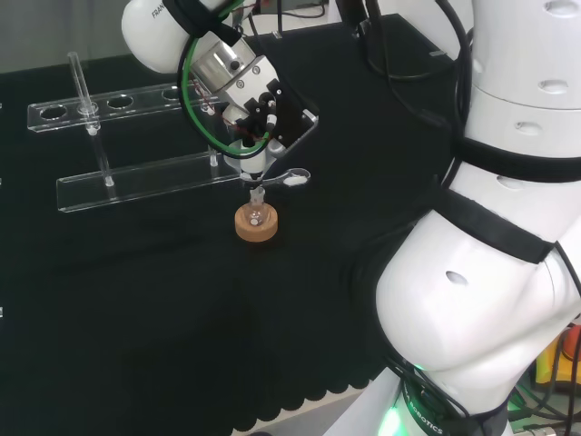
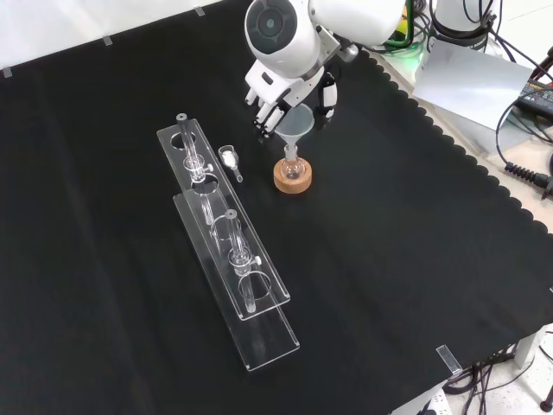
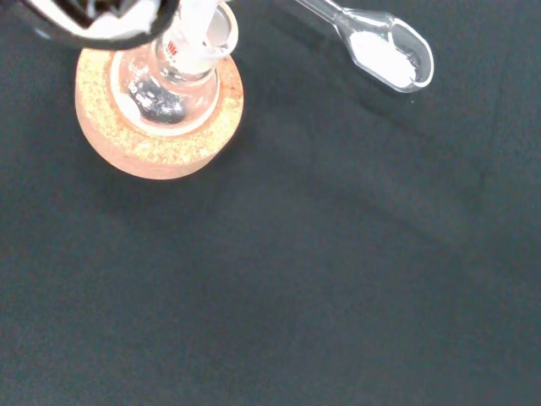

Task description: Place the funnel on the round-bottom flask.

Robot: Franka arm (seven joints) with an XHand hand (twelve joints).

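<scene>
I see my hand [image 2: 278, 97] pinching the funnel [image 2: 299, 124] by its rim. The funnel points straight down, its thin stem right at the flask's [image 2: 293, 169] neck, directly below the hand. The flask sits on its cork ring [image 2: 292, 180].

arm: white links, black bands | cables: green, black | cap: grey
</scene>
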